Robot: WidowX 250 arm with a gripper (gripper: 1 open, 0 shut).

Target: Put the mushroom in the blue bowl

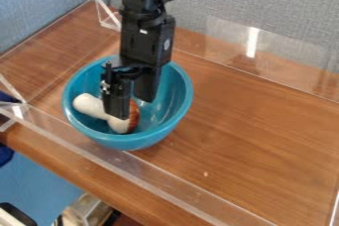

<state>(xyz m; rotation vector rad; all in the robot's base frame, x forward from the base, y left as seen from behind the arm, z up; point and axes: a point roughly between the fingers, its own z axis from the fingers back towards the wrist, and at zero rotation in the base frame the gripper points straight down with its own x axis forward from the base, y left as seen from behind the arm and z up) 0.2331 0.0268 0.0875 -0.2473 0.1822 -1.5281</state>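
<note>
The blue bowl (169, 96) stands on the wooden table, left of centre. Inside it the mushroom (95, 108) lies on its side, cream stem pointing left and reddish-brown cap toward the bowl's near wall. My gripper (121, 107) points down into the bowl just above the mushroom's cap end. It is open, and its dark fingers (114, 89) hide part of the mushroom. I cannot tell whether the fingertips touch the mushroom.
Clear acrylic walls (265, 47) run round the brown wooden table (252, 131), low along the front edge and taller at the back. A blue object (7, 99) shows at the left edge outside the wall.
</note>
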